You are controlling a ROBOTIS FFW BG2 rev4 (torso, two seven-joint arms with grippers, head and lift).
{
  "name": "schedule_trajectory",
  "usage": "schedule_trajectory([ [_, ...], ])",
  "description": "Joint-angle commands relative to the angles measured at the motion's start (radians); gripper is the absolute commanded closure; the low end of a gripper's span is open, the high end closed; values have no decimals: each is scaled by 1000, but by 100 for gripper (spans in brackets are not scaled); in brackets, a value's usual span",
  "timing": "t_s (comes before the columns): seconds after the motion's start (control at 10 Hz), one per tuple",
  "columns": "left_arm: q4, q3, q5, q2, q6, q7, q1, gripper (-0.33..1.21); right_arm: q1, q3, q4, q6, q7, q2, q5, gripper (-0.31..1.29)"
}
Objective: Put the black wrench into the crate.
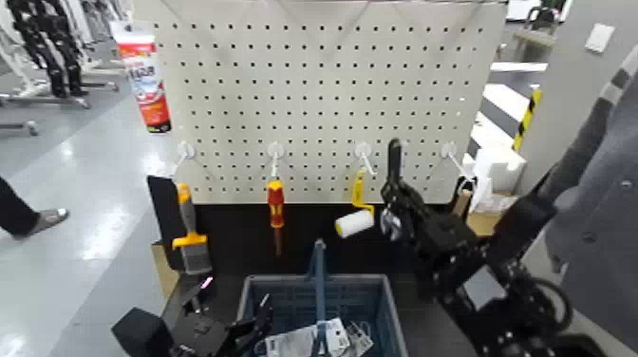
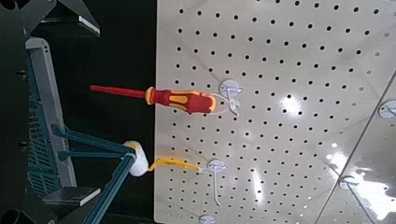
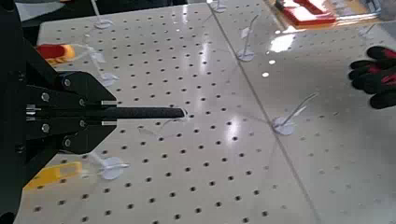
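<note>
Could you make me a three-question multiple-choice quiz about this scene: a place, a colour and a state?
1. What hangs between the orange-handled scraper and the paint roller?
A) glue tube
B) screwdriver
C) nothing

2. What colour is the crate?
A) blue-grey
B) red
C) white

3. How is the right gripper?
A) open, empty
B) holding the roller
C) shut on the black wrench

1 B: the screwdriver hangs between them.
2 A: the crate's walls look blue-grey.
3 C: the right gripper clamps the black wrench.

Screwdriver (image 2: 190, 101) hangs; seemingly roller (image 2: 138, 159).
</note>
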State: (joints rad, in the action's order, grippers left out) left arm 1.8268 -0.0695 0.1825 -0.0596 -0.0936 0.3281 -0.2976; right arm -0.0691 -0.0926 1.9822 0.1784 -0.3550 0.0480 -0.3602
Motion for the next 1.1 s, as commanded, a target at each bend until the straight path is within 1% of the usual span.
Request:
schedule_trajectory([
  [0.1,0,2,2,-2,-1,0,-2,11,-54,-7,-56,21,-9,7,-9,113],
  [0.2,0,4,2,-3,-3,0,-2,11,-61,-4,-82,38,-22,7,-11,114],
  [0.3,0,4,2,-3,-3,0,-2,11,-67,-6,-106,38,-21,9,-9,116],
  [0.4,0,4,2,-3,-3,0,-2,11,-74,-4,-121,39,-19,9,18,120],
  [0.6,0,4,2,-2,-3,0,-2,11,-74,-6,-184,26,-35,10,18,120],
  [0.9,0,4,2,-2,-3,0,-2,11,-72,-15,-233,26,-44,10,26,120],
  [1.1,0,4,2,-2,-3,0,-2,11,-74,-19,-249,29,-44,10,26,120],
])
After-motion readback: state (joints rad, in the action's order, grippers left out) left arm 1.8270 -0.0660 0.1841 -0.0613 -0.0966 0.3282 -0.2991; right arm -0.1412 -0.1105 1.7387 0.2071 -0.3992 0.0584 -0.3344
